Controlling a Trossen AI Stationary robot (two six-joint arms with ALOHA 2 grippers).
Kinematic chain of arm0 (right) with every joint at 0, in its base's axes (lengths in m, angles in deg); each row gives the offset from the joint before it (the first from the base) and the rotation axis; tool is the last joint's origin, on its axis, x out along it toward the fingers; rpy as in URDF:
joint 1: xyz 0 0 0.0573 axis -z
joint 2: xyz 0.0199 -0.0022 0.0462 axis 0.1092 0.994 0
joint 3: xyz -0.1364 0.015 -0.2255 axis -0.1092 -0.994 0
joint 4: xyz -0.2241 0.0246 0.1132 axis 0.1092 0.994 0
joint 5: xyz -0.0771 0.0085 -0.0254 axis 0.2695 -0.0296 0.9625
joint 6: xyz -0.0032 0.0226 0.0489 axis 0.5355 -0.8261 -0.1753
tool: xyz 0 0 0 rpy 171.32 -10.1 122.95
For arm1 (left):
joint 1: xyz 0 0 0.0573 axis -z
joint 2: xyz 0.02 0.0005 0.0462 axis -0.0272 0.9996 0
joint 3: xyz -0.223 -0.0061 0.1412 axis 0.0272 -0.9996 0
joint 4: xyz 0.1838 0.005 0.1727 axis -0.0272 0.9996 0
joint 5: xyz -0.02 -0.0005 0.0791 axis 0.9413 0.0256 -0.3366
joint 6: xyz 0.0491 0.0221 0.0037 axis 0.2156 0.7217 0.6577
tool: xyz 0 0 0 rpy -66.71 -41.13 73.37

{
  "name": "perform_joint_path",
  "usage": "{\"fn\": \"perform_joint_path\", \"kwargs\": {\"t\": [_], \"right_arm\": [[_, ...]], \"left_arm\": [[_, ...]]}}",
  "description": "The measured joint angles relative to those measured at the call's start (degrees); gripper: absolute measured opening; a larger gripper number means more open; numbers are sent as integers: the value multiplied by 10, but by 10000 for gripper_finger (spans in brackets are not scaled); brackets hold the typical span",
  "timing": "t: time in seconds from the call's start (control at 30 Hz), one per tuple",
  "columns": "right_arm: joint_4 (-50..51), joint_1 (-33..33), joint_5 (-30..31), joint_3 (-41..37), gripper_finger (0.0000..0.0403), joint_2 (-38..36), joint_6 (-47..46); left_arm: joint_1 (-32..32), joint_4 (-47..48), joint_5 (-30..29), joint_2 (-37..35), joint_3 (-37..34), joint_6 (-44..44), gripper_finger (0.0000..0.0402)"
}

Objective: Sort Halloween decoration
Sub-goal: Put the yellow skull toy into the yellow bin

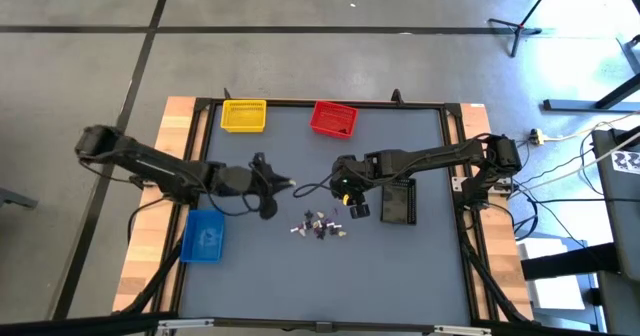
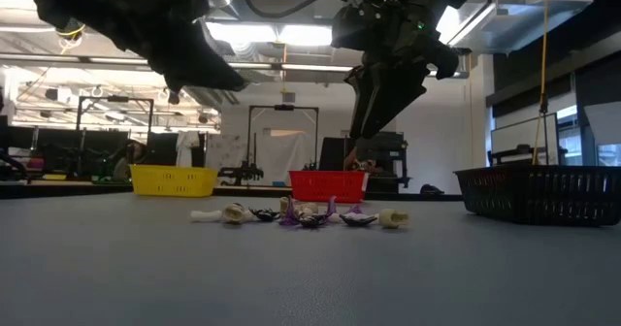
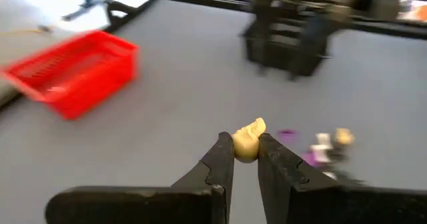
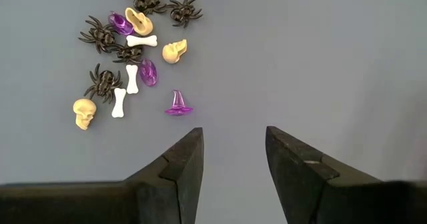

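The decoration trinkets lie in a loose pile on the grey table: dark spiders, white bones, purple pieces and pale tan skulls, also seen in the high view and the low view. My left gripper hangs above the table, left of the pile, shut on one tan trinket. My right gripper is open, pointing down over bare table beside the pile, with a purple hat nearest its fingers. My left gripper pinches a pale tan trinket between its two fingertips, only at their free ends. The piece is lifted clear of the table, and its upper part sticks out beyond the fingertips.
The yellow bin and red bin stand at the far edge. The blue bin sits by the left edge, the black bin just right of my right gripper. Bare grey table lies near the front edge.
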Motion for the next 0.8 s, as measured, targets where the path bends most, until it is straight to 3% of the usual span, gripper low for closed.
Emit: {"fn": "perform_joint_path", "kwargs": {"t": [0.33, 0.5, 0.8], "right_arm": [[0, 0, 0, 0, 161, 0, 0], [0, 0, 0, 0, 161, 0, 0], [-2, 0, 0, 0, 161, 0, 0]], "left_arm": [[-114, 64, -116, -58, 0, 92, 37], [-196, 93, -115, -58, 0, 117, 37], [-366, 163, -37, -56, 0, 118, 37]]}}
